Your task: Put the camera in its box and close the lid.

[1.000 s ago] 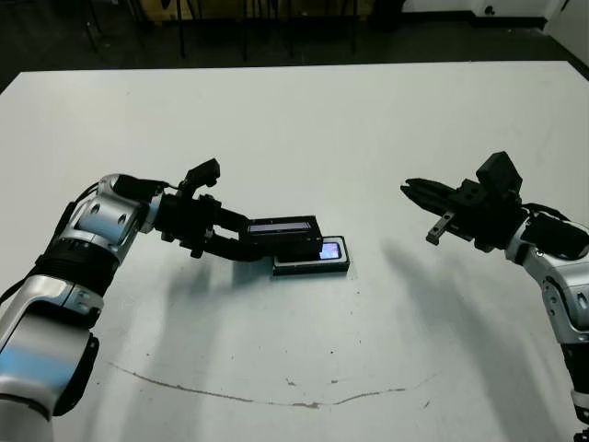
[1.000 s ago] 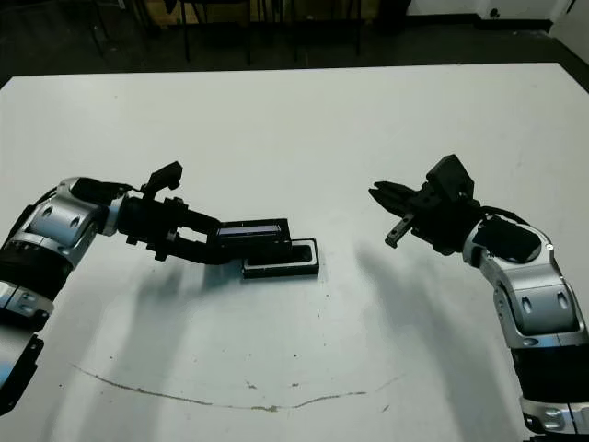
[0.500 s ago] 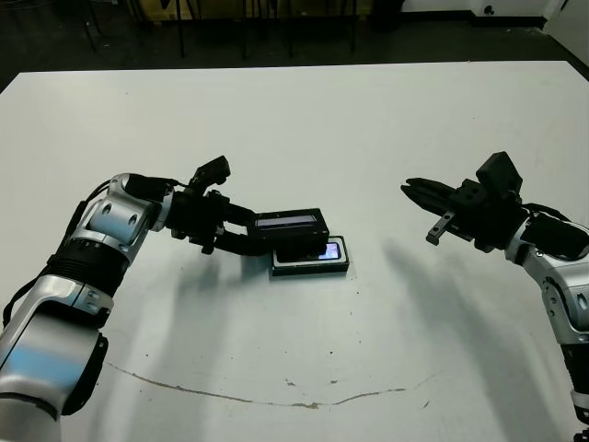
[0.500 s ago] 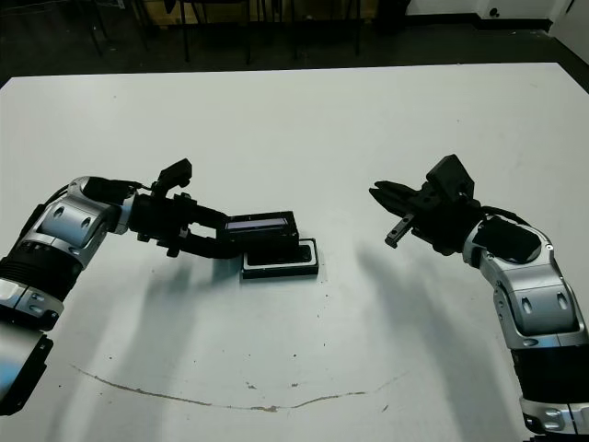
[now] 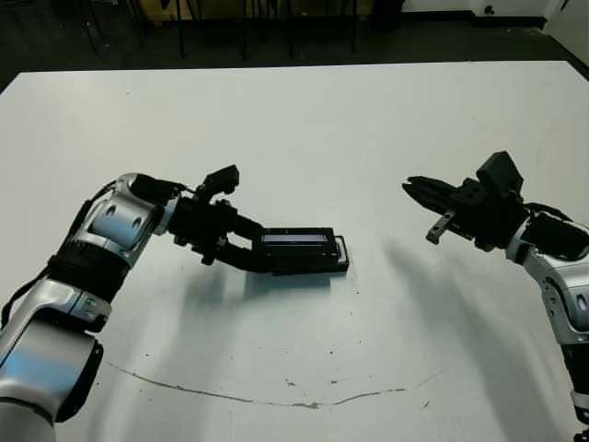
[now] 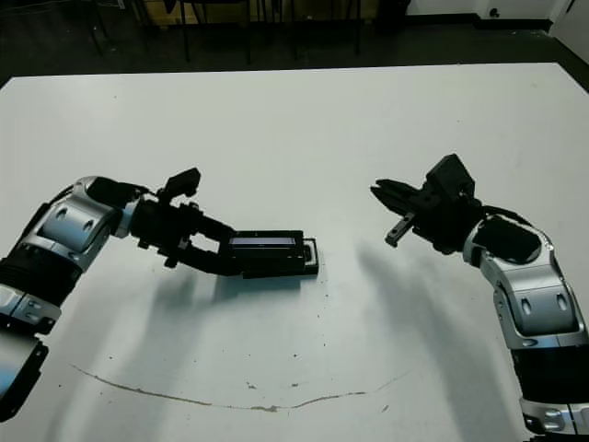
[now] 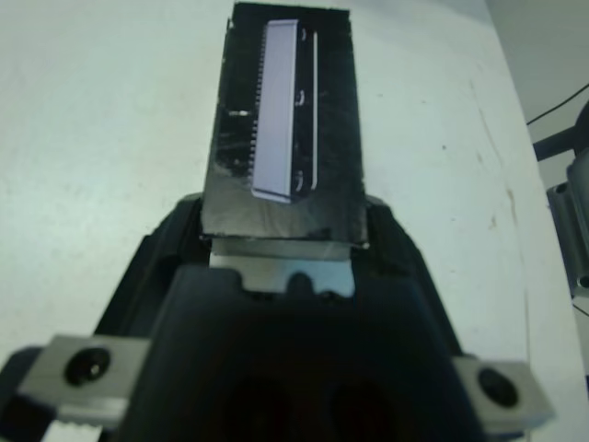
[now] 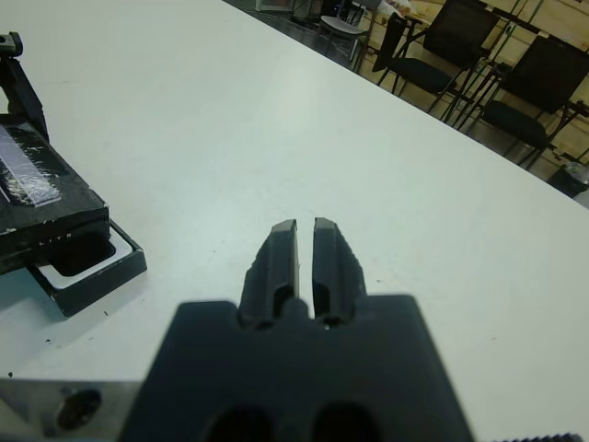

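Black lid (image 5: 296, 243), clamped in the left gripper (image 5: 259, 255), sits nearly over the box (image 5: 341, 259) at mid-table, camera hidden beneath, so only seating remains; right gripper (image 5: 416, 189) hovers pinched, empty.

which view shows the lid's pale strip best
The left wrist view: the lid takes up its upper middle, pale strip face-on, held in the left gripper. Both eye views show the lid side-on over the box, the strip a thin line. The right wrist view catches only one corner.
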